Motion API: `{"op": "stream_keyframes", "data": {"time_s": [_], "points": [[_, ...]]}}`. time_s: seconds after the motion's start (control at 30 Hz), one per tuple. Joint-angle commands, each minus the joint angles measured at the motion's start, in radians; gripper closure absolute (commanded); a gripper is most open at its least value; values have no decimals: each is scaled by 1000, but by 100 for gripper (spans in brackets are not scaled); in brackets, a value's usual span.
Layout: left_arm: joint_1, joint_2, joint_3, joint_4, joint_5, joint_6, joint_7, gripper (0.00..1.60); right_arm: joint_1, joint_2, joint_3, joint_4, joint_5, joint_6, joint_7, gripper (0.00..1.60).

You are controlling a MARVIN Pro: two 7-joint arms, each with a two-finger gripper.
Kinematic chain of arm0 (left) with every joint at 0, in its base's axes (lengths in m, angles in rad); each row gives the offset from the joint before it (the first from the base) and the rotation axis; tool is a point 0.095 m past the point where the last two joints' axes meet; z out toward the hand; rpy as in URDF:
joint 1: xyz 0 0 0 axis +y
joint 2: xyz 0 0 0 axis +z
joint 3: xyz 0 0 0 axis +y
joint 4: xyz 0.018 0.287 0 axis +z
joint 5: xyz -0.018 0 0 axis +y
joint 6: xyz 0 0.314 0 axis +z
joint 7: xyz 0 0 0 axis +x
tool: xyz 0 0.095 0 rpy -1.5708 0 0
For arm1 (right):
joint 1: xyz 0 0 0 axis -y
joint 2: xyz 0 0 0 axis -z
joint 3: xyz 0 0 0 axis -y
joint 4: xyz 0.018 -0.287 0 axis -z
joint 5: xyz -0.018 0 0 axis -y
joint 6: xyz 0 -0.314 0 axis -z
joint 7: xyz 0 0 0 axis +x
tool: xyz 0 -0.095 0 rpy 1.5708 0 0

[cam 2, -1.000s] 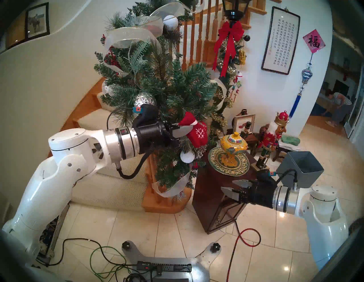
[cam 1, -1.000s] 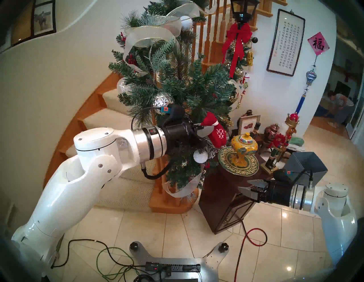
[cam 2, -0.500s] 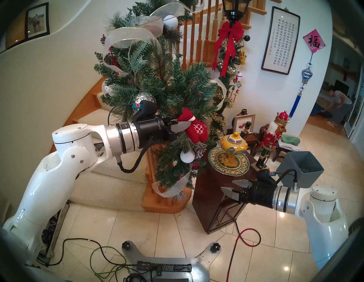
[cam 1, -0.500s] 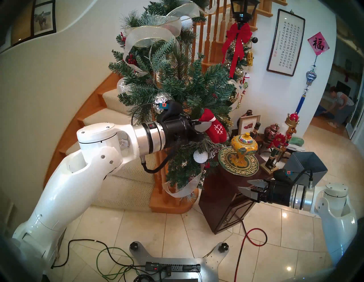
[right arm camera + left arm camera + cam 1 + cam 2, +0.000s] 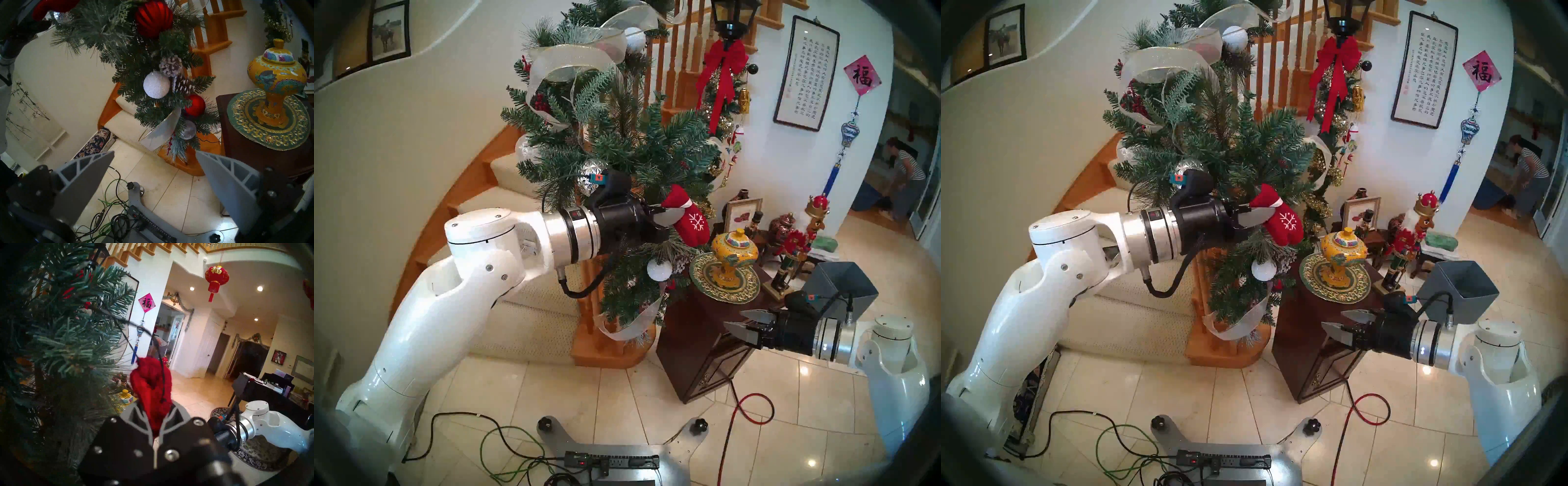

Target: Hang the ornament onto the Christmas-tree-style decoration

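Head stereo left shows, nearest on the right, the right gripper (image 5: 736,322) with its jaws wide apart and nothing between them, low beside the dark wooden stand (image 5: 697,339) and well apart from the work. Farther in, the left gripper (image 5: 670,217) reaches level into the right side of the pine garland (image 5: 619,149), its jaws clamped on the cuff end of the red mitten (image 5: 692,222). The mitten droops from the fingertips with its snowflake facing the camera, just right of the needles and above the yellow lidded jar (image 5: 734,253). In the left wrist view the mitten's black hanging loop (image 5: 144,333) arches up from the cuff toward a branch tip; whether it has caught on a needle spray cannot be told.

As I judge it, the carry is done and the hanging is not: the loop must be threaded over a branch, then the jaws opened and drawn back.

Against the frame a second earlier, the mitten sits a little higher and farther right, farther out from the branches, and the left wrist now covers more of the faceted silver ball (image 5: 590,168). The right arm has not shifted.
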Motion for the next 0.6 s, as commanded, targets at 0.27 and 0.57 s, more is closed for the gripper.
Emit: {"op": "stream_keyframes", "data": {"time_s": [0.27,0.57], "points": [[-4,-8,-23,-5,-46,53,38,160,3,1,5,-5,1,-1,0,0],[-41,-30,-22,14,-77,107,64,160,3,1,5,-5,1,-2,0,0]]}}
